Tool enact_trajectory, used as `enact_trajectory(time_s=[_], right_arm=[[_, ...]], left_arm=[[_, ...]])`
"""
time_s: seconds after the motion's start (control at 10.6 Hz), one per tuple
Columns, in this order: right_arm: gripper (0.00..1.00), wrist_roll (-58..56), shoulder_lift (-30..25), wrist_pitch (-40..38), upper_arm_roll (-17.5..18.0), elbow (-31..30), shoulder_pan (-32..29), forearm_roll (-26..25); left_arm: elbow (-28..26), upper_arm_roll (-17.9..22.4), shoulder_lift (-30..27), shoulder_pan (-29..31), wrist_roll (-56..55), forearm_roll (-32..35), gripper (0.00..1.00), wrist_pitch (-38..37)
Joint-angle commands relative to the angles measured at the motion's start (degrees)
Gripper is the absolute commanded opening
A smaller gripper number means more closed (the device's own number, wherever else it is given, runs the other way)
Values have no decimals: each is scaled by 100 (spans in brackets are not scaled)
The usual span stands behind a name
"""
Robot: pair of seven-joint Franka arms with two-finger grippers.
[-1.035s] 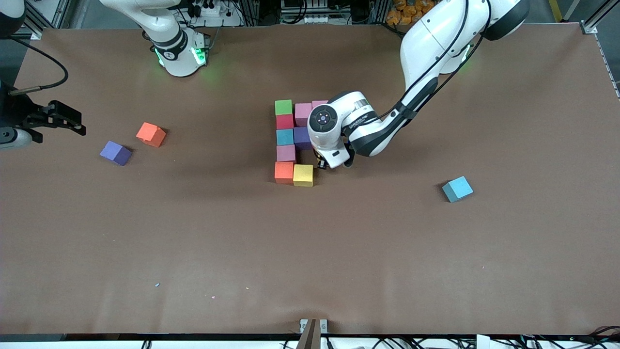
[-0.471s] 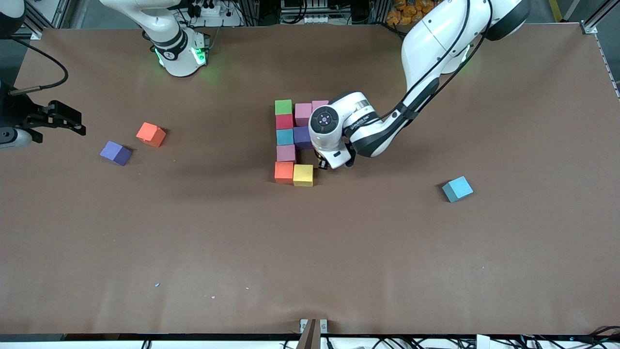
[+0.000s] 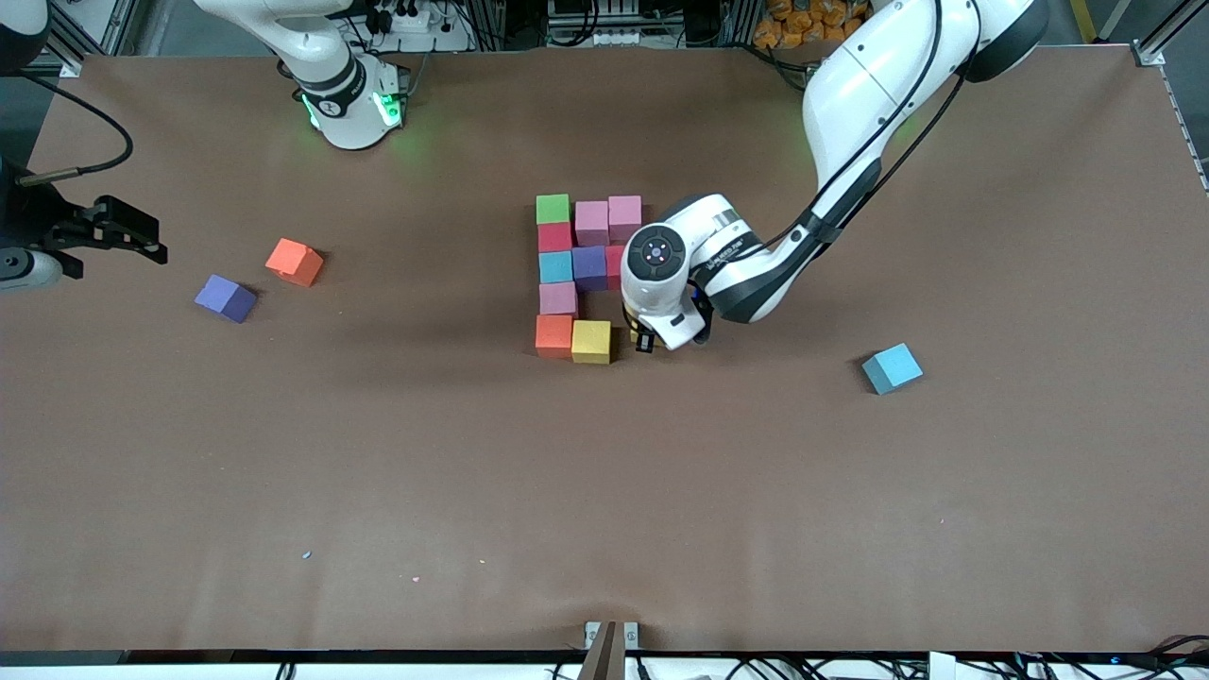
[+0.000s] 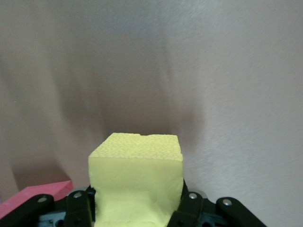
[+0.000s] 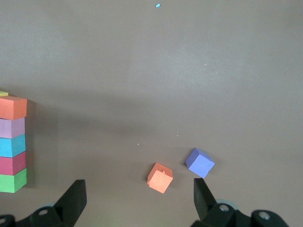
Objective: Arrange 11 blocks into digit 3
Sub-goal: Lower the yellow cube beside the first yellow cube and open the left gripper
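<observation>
Holding a yellow block point(image 4: 136, 182) between closed fingers, my left gripper point(image 3: 645, 338) sits low at centre frame in the front view, just beside the block cluster on the side toward the left arm's end of the table. The left wrist view confirms the grip: the yellow cube fills the space between the two black fingers point(image 4: 78, 208), with a pink-red block corner point(image 4: 33, 195) showing at the lower left edge of that frame.

The cluster in the middle of the front frame reads as follows. One column runs green block point(image 3: 553, 209), red block point(image 3: 555, 236), light blue block point(image 3: 555, 267), pink block point(image 3: 557, 298), orange block point(image 3: 553, 335), top to bottom, all touching. Two pink blocks point(image 3: 592, 221) point(image 3: 624, 216) extend the top row; a purple block point(image 3: 589, 266) extends the middle row; a second yellow block point(image 3: 591, 341) extends the bottom row.

Loose items: an orange cube point(image 3: 295, 262) and a purple cube point(image 3: 226, 298) at left of frame, a light blue cube point(image 3: 891, 367) at right.

My right gripper point(image 5: 139, 198) waits at the left edge of the front frame, fingers spread wide, holding nothing.
</observation>
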Motion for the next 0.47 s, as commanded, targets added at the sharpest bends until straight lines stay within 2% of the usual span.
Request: enact_trajectory(time_s=[0.0, 0.28, 0.38], right_arm=[[100, 21, -104, 11, -37, -60, 25, 59], [100, 21, -104, 11, -37, -60, 16, 68], [100, 21, -104, 11, -37, -60, 25, 68]], left_arm=[[379, 92, 245, -127, -260, -110, 0, 21], [495, 100, 369, -267, -463, -66, 0, 293], [495, 240, 369, -364, -463, -83, 0, 346]])
